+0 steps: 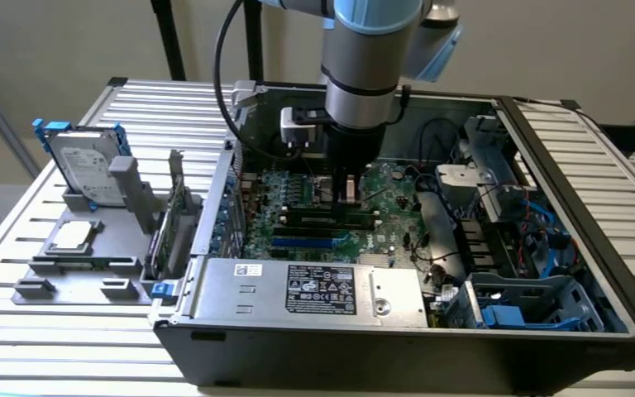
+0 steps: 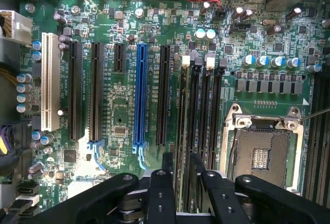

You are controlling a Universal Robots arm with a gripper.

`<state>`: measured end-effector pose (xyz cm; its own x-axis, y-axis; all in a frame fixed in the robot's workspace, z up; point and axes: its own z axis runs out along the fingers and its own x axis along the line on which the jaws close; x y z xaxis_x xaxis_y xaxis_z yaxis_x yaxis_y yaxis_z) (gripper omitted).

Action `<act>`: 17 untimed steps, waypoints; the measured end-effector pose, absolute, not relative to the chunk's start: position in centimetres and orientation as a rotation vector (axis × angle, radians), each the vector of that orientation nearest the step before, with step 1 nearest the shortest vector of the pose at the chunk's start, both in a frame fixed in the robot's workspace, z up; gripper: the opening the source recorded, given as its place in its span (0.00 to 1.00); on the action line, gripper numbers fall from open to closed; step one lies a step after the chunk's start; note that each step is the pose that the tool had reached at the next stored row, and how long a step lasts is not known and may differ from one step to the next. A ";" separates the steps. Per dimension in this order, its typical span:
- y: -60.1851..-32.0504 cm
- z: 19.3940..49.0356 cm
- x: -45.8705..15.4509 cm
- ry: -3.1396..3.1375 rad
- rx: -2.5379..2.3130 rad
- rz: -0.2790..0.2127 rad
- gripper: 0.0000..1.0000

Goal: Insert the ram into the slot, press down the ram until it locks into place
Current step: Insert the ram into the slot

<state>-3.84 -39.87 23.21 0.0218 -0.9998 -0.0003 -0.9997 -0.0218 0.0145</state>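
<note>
Hovering just over the slot (image 2: 182,110) is the hand (image 2: 181,158) (grip: cannot tell).

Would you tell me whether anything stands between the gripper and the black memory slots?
Nothing visible does. The gripper hangs over the black memory slots, and one of them has a memory module in it.

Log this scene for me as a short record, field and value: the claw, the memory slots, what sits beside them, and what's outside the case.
claw: low inside the open computer case, just above the motherboard, over the middle of the memory slots
held item: cannot tell
memory slots: four long black parallel sockets, between the blue slot and the CPU socket
CPU socket: metal frame, no cooler on it
outside the case: hard drive standing in a grey holder, toward the exterior view's left
</note>
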 end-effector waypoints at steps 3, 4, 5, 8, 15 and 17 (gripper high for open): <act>-39.9 23.9 -4.0 -2.190 2.239 -0.016 0.28; -39.9 24.0 -4.0 -2.190 2.239 -0.015 0.28; -39.9 24.2 -4.1 -2.191 2.239 -0.015 0.28; -39.9 24.2 -4.2 -2.191 2.240 -0.014 0.28; -39.9 24.2 -4.2 -2.191 2.240 -0.014 0.19; -39.9 24.2 -4.2 -2.191 2.240 -0.014 0.13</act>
